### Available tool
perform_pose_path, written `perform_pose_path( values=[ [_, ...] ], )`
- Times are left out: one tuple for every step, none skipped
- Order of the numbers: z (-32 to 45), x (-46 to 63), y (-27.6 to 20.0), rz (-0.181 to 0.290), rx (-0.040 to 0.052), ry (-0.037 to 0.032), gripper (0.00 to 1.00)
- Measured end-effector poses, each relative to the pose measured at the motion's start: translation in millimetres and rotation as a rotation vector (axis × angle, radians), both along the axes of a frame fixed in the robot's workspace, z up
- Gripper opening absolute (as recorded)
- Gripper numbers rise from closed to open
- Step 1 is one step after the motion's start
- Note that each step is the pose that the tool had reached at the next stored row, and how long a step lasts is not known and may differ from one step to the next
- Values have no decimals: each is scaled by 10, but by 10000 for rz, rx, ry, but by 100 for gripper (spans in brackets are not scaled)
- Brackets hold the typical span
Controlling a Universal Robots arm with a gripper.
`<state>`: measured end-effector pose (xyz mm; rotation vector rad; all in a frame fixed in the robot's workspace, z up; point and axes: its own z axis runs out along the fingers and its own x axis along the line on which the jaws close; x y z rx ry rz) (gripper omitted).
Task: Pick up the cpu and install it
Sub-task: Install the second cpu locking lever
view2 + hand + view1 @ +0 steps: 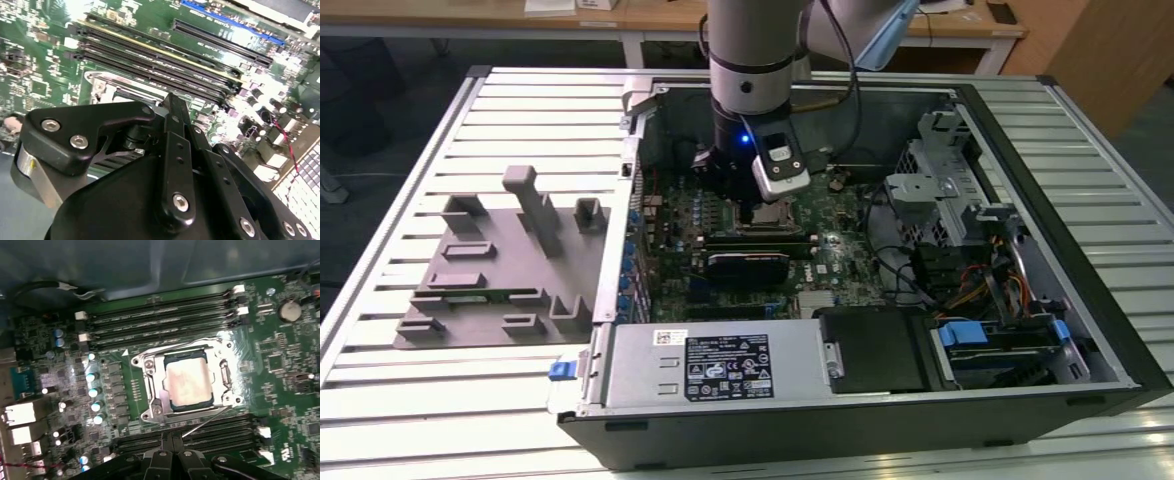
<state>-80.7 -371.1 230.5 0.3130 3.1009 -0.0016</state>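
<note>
The cpu is a flat square chip with a silvery, pale-tinted top, and it lies inside the metal-framed socket on the green motherboard. In the first wrist view my gripper hovers just off one side of the socket, over the memory slots, its black fingers drawn together with nothing between them. In the exterior view the arm reaches straight down into the open computer case, with the gripper low over the board. The second wrist view has the gripper's black linkage close over the socket's edge.
Rows of black memory slots flank the socket. In the exterior view a black block sits nearer the front, the power supply fills the front, and drive bays with cables are on the right. A grey fixture tray lies on the left.
</note>
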Motion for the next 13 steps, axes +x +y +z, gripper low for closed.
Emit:
perform_pose_path(
  values=[
    [1,0,0,0,-1,3,11],
    [1,0,0,-1,-2,4,11],
    [1,0,0,-1,-2,4,11],
    [0,0,0,-1,0,4,11],
    [0,0,-5,0,21,4,11],
    [0,0,-12,1,25,2,11],
    [-1,-1,-15,0,32,2,11],
    [-2,-2,-20,1,33,2,11],
    [-3,-2,-27,9,40,4,11],
    [-4,-2,-36,22,53,3,11],
    [-6,-2,-43,35,71,2,11],
    [-9,-1,-48,52,96,3,11],
    [-11,-2,-51,74,132,4,11]
  ],
)
